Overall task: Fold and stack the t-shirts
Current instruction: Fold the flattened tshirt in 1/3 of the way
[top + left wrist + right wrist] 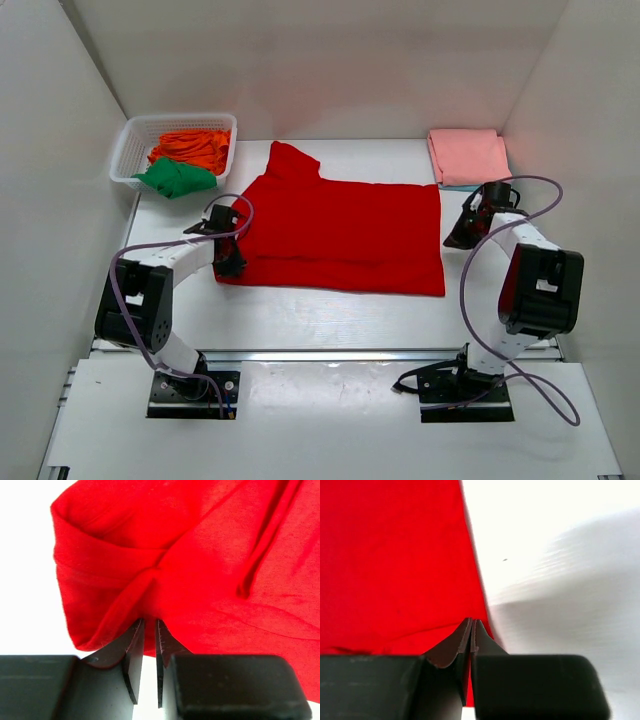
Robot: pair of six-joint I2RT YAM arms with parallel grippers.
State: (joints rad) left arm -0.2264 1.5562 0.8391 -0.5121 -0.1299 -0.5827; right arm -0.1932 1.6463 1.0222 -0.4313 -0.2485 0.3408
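Note:
A bright red t-shirt (340,235) lies spread flat in the middle of the table, one sleeve pointing to the far left. My left gripper (229,258) is at its near left corner, closing on a bunched fold of the red cloth (150,580). My right gripper (458,236) is at the shirt's right edge, its jaws pressed together on nothing. A folded salmon pink t-shirt (468,156) lies on a light blue one (470,187) at the far right. An orange t-shirt (195,146) and a green t-shirt (176,178) lie crumpled in the basket.
The white lattice basket (128,150) stands at the far left corner. White walls close in the table on the left, back and right. Bare white table (320,320) runs between the red shirt and the arm bases.

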